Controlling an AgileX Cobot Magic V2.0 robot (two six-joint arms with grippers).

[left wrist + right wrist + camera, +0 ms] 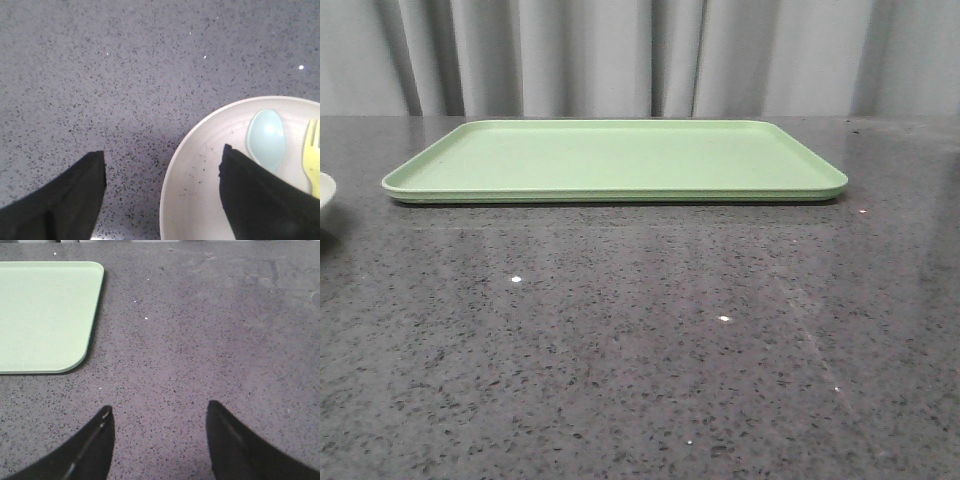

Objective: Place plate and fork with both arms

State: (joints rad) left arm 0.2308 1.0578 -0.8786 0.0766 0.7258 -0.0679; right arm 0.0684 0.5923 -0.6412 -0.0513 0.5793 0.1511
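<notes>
The cream-white plate point(210, 180) lies on the dark speckled table; only a sliver of its rim point(324, 192) shows at the far left edge of the front view. A pale-yellow fork point(312, 157) and a light-blue spoon point(266, 137) lie in it. My left gripper point(162, 160) is open, one finger point(260, 195) over the plate's inside and the other point(65, 200) over bare table, the rim between them. My right gripper point(159, 412) is open and empty over bare table, to the right of the tray. Neither gripper shows in the front view.
A flat light-green tray point(615, 160) lies at the back middle of the table; its near right corner shows in the right wrist view point(47, 315). Grey curtains hang behind the table.
</notes>
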